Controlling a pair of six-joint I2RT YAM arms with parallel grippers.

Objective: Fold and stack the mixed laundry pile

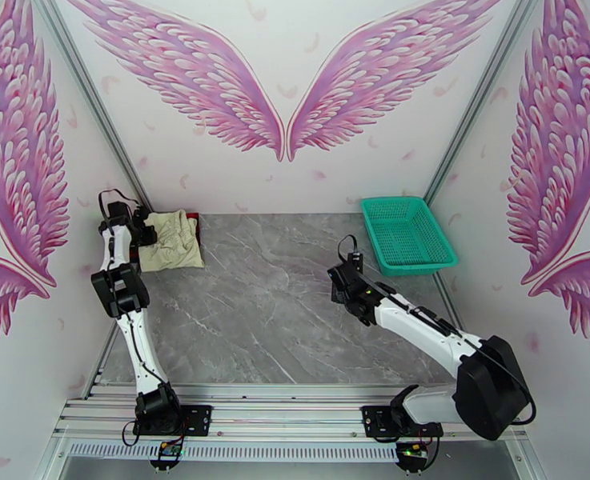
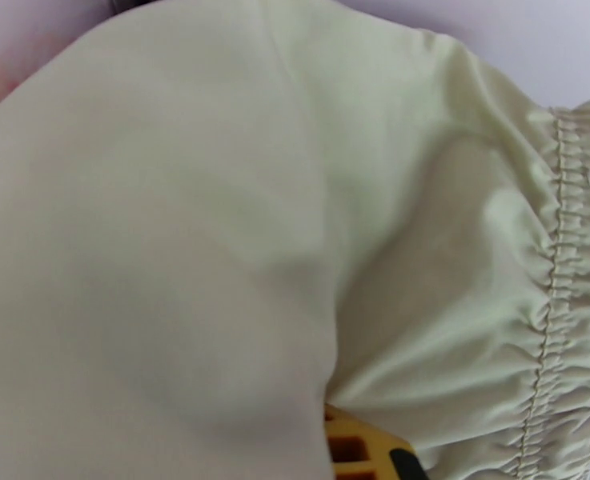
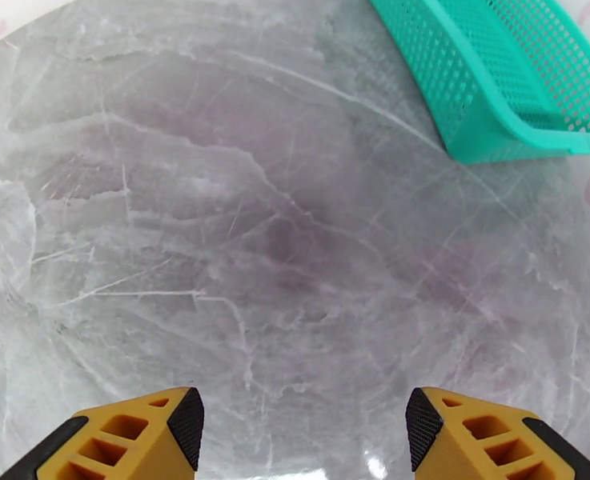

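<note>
The cream garment (image 1: pixel 172 240) lies crumpled in the table's back left corner, and its gathered seam (image 2: pixel 555 258) shows in the left wrist view. A dark red strip peeks out from under the garment's far right edge. My left gripper (image 1: pixel 143 234) sits at the garment's left edge and is shut on the cream cloth, which drapes over one yellow finger (image 2: pixel 359 451) and hides the rest. My right gripper (image 1: pixel 343 274) (image 3: pixel 305 426) hovers open over bare table at centre right, with nothing between its fingers.
A teal mesh basket (image 1: pixel 407 234) (image 3: pixel 495 82) stands at the back right, just beyond the right gripper. The grey marble table (image 1: pixel 270 306) stretches between the two arms. Walls close in on the left, back and right.
</note>
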